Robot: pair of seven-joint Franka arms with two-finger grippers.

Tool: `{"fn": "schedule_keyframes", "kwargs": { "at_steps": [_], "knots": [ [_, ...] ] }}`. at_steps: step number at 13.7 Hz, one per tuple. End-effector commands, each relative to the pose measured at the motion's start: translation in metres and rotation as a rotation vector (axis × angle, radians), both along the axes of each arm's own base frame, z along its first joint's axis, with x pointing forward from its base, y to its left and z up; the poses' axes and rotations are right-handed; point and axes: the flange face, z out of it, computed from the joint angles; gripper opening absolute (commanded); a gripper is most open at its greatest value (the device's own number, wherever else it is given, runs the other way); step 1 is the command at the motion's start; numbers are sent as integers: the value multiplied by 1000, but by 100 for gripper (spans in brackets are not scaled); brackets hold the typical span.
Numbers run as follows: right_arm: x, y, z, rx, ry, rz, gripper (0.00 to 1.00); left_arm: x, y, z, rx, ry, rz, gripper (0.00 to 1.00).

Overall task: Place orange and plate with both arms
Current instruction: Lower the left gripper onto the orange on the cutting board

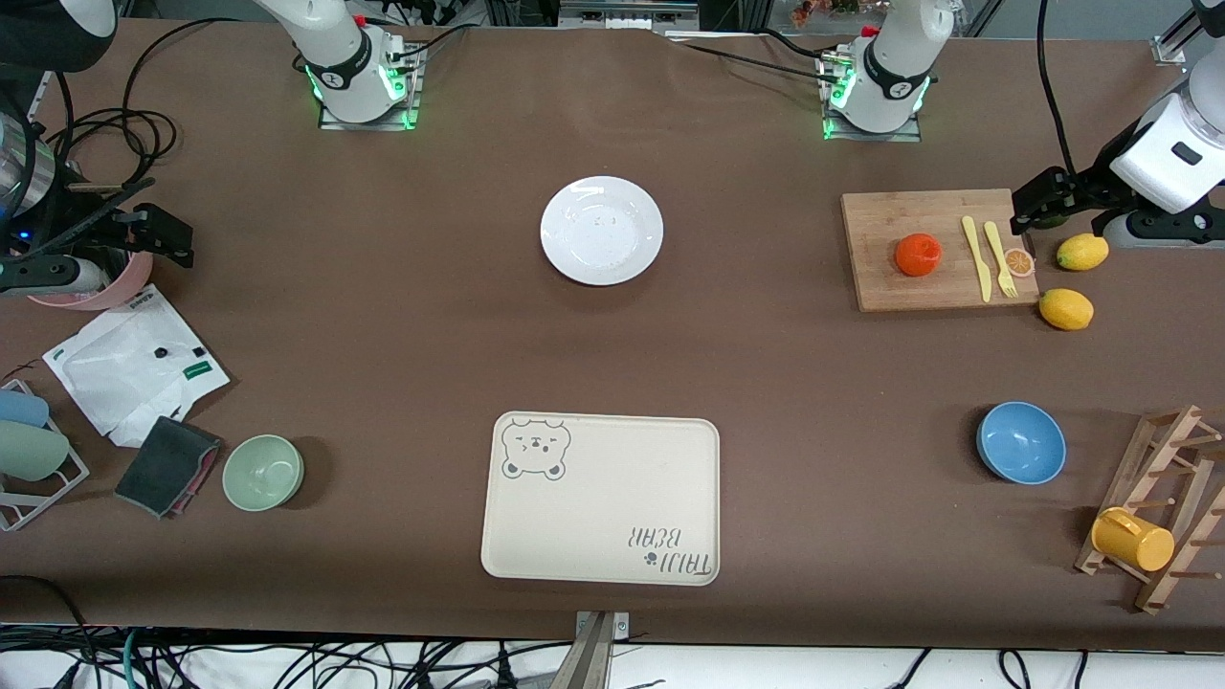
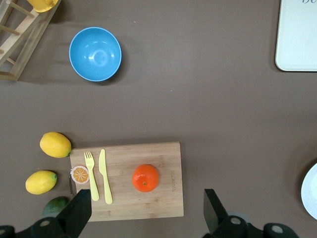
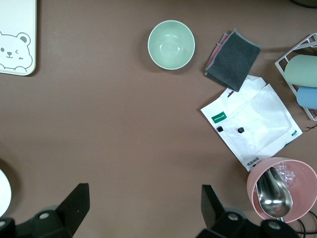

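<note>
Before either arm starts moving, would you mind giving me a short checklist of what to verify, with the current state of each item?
1. Left gripper open, holding nothing: ok.
2. Right gripper open, holding nothing: ok.
3. Orange reachable, sitting free on the cutting board, apart from the knife: ok.
4. Plate bare, nothing on it, nothing crowding its rim: ok.
5. Bear-print tray bare, with room for plate and orange: ok.
6. Whether the tray is the intended destination: cannot tell.
</note>
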Motion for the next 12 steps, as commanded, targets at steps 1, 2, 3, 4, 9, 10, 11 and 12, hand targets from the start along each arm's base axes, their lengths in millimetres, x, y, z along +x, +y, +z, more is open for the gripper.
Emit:
{"fn": "schedule_keyframes", "kwargs": {
  "at_steps": [1,2,3,4,9,10,11,12],
  "knots": [
    [0,-5,7,-7,-1,-9,100,10,-3,-18,-13,55,-11,100],
    [0,-4,7,-6,-3,-9,100,18,2,-39,-18,93,6,100],
    [1,-6,7,2,-7,-14,100,21,5,-45,-19,104,9,100],
    [1,-8,7,19,-9,-20,100,26,5,-58,-20,130,-4,100],
    [1,-5,7,34,-8,-19,100,43,14,-132,-25,265,7,100],
    [2,-5,7,36,-9,-19,100,42,20,-147,-27,291,18,100],
    [2,-5,7,36,-9,-19,100,34,21,-163,-27,320,21,100],
    [1,-5,7,35,-9,-17,100,24,26,-176,-23,323,26,100]
  ]
}}
